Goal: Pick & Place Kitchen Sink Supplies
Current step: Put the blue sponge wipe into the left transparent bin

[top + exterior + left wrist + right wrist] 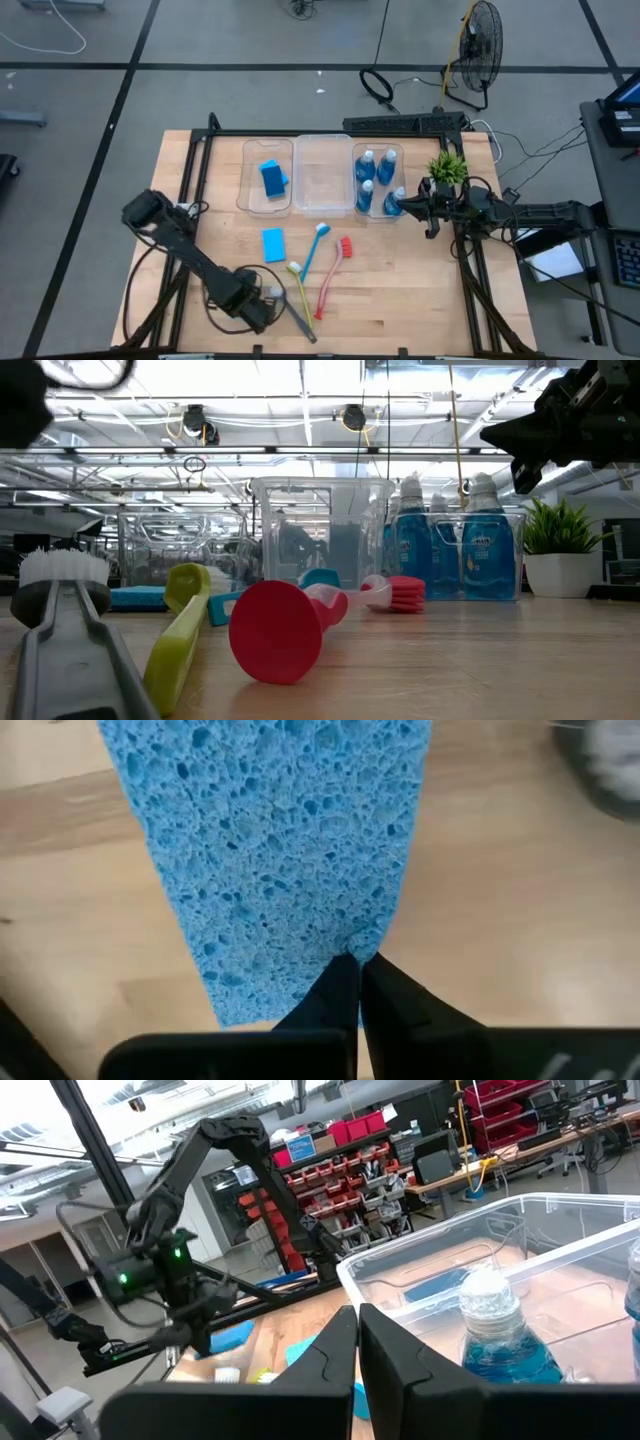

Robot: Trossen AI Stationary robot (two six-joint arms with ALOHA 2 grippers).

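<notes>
You are in a workshop or robotics lab: red parts bins (345,1175) fill shelves, workbenches (520,1150) stand behind, strip lights (300,380) hang from open ceiling beams, and a floor fan (483,40) trails cables across concrete.

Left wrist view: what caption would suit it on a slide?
Left pincer shut on the edge of a blue sponge above the wooden table.

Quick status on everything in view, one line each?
left gripper: shut on held sponge, at its edge
right gripper: shut, empty, beside bottle bin
sponge bin: sponges inside
middle bin: empty
bottles: four upright in bottle bin
brushes: four lying on table
loose sponge: flat on table
</notes>
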